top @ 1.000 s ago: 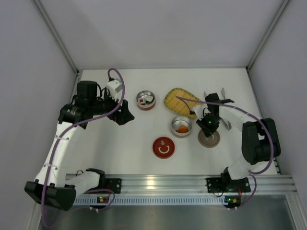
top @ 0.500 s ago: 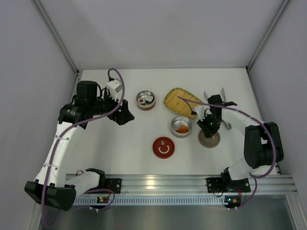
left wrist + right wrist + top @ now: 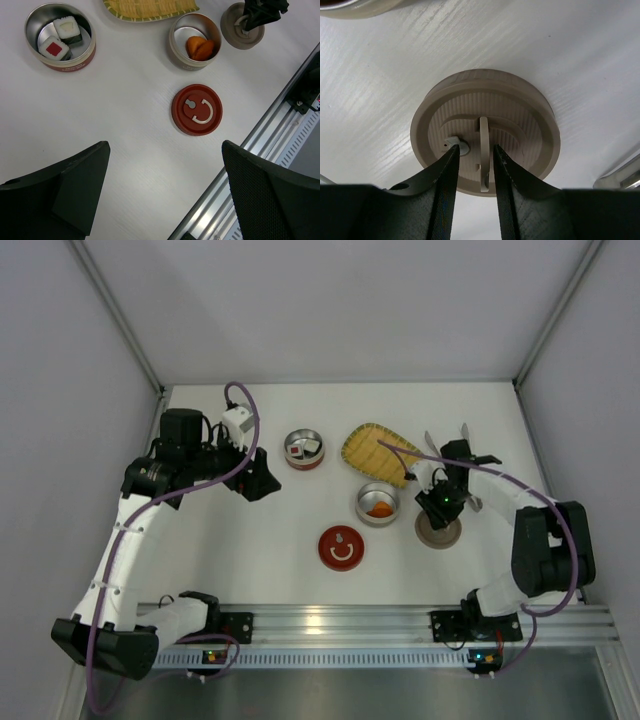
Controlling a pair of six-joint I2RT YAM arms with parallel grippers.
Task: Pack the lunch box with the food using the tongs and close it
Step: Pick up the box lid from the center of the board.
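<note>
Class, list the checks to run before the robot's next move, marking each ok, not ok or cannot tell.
1. Left gripper empty, jaws wide: ok.
2. Right gripper clear of the beige lid: not ok; the lid's ring stands between its fingers.
3. White blocks in red-walled tin, orange chunks in silver tin: ok.
4. Yellow tray bare: ok.
5. Both tins closed: not ok; red lid and beige lid lie on the table.
</note>
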